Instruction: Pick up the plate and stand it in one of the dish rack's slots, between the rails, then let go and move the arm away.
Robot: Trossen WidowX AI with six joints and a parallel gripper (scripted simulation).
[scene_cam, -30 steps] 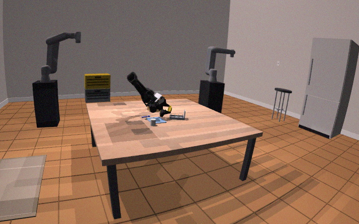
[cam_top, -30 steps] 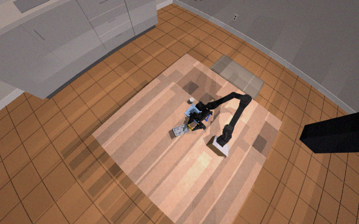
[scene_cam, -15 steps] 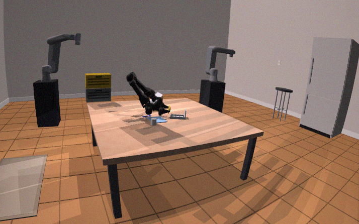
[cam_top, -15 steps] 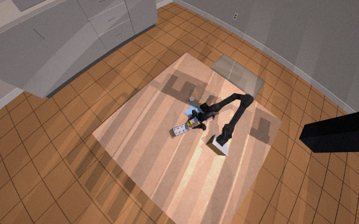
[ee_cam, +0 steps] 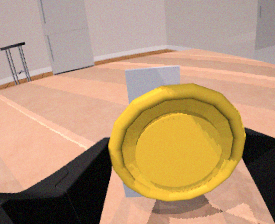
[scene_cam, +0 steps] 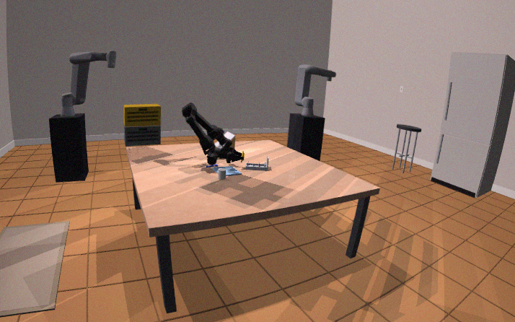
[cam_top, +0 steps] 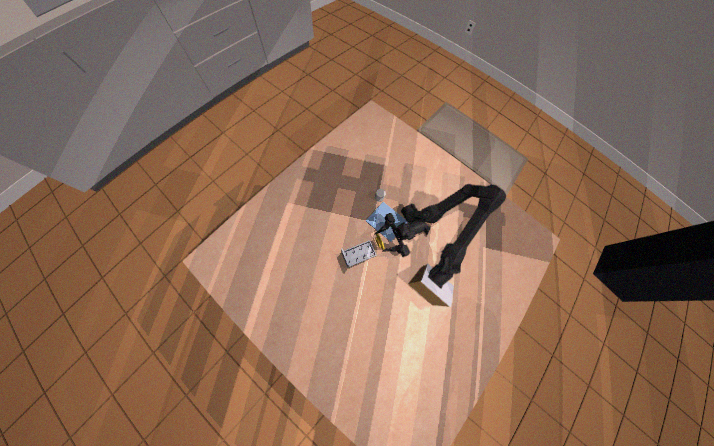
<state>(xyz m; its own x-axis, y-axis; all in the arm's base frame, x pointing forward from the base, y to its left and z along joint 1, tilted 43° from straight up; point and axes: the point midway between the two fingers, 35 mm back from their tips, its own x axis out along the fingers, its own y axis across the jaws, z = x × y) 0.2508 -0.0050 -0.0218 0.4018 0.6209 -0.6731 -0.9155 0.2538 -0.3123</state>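
Clamped across its rim by the claw point(cam_top: 391, 243) point(scene_cam: 240, 156) point(ee_cam: 178, 142), the yellow plate point(cam_top: 380, 241) point(scene_cam: 242, 156) point(ee_cam: 178, 150) stands on edge above the worktop point(cam_top: 304, 288) point(scene_cam: 260, 200) point(ee_cam: 33, 120), its broad face toward the wrist view, just beside the dish rack point(cam_top: 358, 254) point(scene_cam: 256, 167) point(ee_cam: 152, 79), whose slots hold no plate.

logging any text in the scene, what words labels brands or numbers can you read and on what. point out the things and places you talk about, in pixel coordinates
No readable text anywhere.
Yellow crate point(scene_cam: 142, 107) and grey crate point(scene_cam: 142, 141), stacked: dark marks on their fronts, too small and blurred to tell whether they are lettering.
Round yellow plate point(ee_cam: 180, 150): none on the side facing the wrist view.
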